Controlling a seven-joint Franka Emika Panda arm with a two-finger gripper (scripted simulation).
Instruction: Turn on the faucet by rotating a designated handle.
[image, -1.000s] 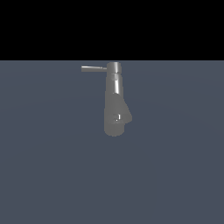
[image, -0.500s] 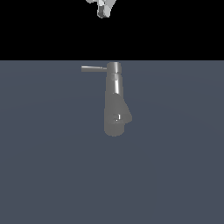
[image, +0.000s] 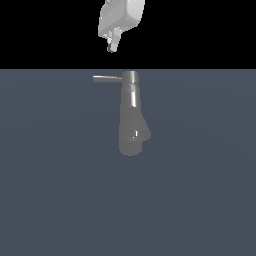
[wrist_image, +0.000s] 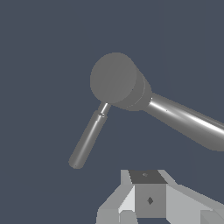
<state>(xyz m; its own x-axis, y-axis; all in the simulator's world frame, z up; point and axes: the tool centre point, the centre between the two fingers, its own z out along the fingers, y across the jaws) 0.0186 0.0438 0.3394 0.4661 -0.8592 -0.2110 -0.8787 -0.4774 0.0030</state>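
gripper (image: 114, 46) hangs above handle (image: 107, 78), apart; jaw state unclear. handle juts from faucet cap (image: 130, 76) toward exterior view's left. best: descend beside the rod's tip, push sideways around cap.

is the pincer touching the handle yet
No, in the exterior view the pincer hangs above the handle with a clear gap between them.

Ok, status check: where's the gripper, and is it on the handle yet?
Gripper above the faucet, holding nothing; jaw state unclear. Handle untouched, sticking out toward the exterior view's left from the cap. Nothing between gripper and handle.
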